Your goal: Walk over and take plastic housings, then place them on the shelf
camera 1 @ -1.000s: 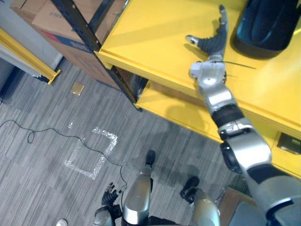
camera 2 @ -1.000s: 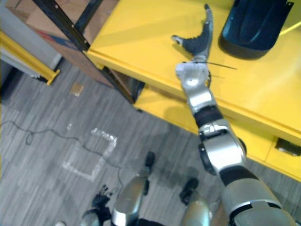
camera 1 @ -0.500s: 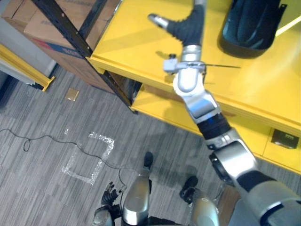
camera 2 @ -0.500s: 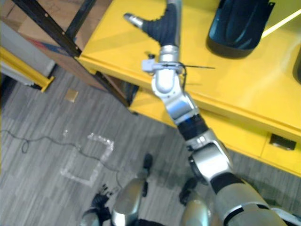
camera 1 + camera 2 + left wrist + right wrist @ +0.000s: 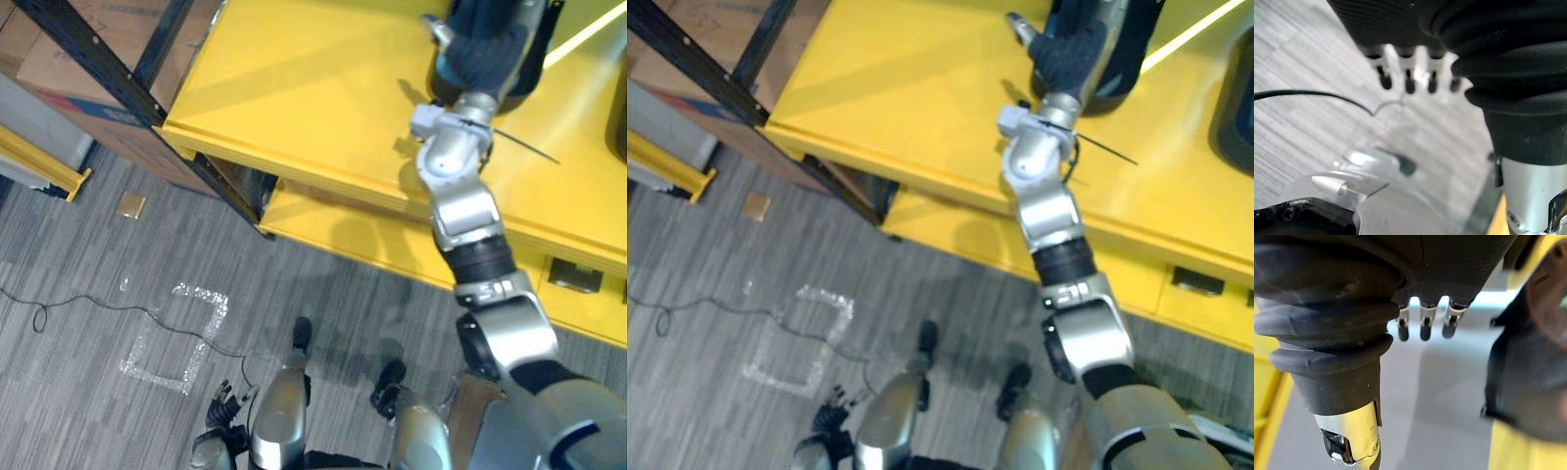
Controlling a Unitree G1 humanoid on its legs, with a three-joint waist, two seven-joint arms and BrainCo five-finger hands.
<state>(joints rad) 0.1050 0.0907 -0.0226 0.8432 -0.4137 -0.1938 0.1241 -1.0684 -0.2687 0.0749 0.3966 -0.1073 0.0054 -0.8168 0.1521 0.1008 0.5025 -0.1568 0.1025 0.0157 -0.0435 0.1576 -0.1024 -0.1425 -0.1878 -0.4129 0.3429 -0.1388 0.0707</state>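
Housings: two dark plastic ones, both on the top deck (image 5: 294, 88) of the yellow shelf. Near housing (image 5: 1134, 54) stands behind the right hand (image 5: 1068, 54), its top cut off by the frame edge. Second housing (image 5: 1236, 117) is well apart to the right, with just a sliver in frame. Right hand is raised against the near housing with thumb out and fingers (image 5: 1422, 328) straight, not wrapped round anything. The wrist view puts the housing beside the fingers, but can't tell if they touch. Left hand (image 5: 223, 406) hangs low over the grey floor (image 5: 78, 274), fingers loose, holding nothing. Shelf decks: two, with the lower deck (image 5: 333, 220) mostly hidden under the top one. Two small dark items sit on the lower deck, too small to identify. One black rack upright (image 5: 98, 59) crosses cardboard boxes (image 5: 69, 64); these are cropped, so their count is unclear. Floor has one small brown square (image 5: 130, 204), one taped outline (image 5: 174, 333) and one yellow beam (image 5: 39, 162).
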